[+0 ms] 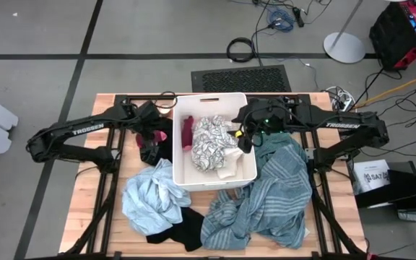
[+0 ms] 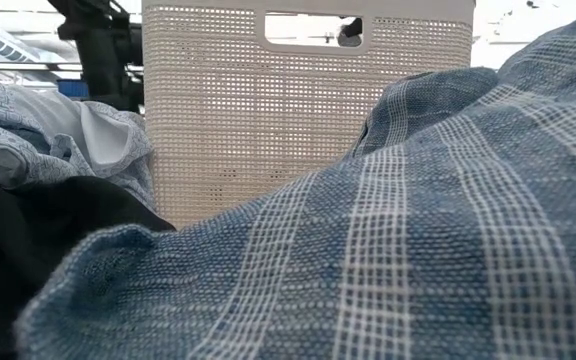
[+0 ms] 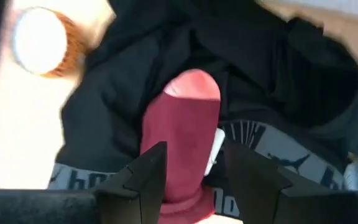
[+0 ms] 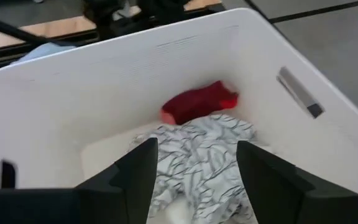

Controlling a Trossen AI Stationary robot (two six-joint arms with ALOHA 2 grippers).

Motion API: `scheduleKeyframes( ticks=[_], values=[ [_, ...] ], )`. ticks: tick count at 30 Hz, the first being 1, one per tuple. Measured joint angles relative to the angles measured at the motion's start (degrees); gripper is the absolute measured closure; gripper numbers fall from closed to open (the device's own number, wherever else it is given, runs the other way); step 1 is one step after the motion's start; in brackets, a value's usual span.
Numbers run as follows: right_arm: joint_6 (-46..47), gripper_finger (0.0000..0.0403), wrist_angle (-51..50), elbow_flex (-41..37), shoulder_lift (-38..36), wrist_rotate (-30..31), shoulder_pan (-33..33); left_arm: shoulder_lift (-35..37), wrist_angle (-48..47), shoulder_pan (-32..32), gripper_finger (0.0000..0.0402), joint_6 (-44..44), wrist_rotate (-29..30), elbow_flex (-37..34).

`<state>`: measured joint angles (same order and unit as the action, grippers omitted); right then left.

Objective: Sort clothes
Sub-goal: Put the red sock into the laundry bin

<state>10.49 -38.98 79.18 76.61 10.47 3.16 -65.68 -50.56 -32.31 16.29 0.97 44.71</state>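
Observation:
A white bin (image 1: 251, 170) stands mid-table and holds a white patterned garment (image 4: 194, 162) and a red-magenta one (image 4: 197, 102). My right gripper (image 4: 196, 144) hangs open above the patterned garment, at the bin's right wall (image 1: 245, 141). My left gripper (image 1: 150, 153) is open, left of the bin, pointing steeply down. Its fingers stand on either side of a small magenta piece (image 3: 188, 124) that lies on a black garment with a grey lettered waistband (image 3: 272, 155). A light blue garment (image 1: 150, 195), a black one (image 1: 175, 231) and a large teal-grey striped one (image 1: 273, 198) lie near the front. My left gripper straddles the small magenta piece (image 3: 166, 186) from above, its fingers along the piece's two long sides. I cannot tell whether the fingers touch it. The piece lies on the black garment.
The striped garment (image 2: 388, 260) is heaped close to the bin's near wall (image 2: 308, 110). Black frame rails (image 1: 107, 195) run along the table's sides. Bare wood (image 1: 92, 224) shows at the near left corner.

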Motion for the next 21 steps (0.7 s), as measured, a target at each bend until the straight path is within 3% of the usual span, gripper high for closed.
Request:
scheduleKeyframes(
  ticks=[6, 21],
  values=[
    [2.15, 0.0197, -0.31, -0.02, -0.01, 1.38, -4.55, -3.99, 5.5, -0.04, 0.0233, 3.18, -0.11, -2.61],
    [3.69, 0.0197, -1.78, -4.38, 0.01, 19.91, -15.98, -11.72, 9.97, -4.57, 0.0233, 4.18, -0.35, -2.95]
  ],
)
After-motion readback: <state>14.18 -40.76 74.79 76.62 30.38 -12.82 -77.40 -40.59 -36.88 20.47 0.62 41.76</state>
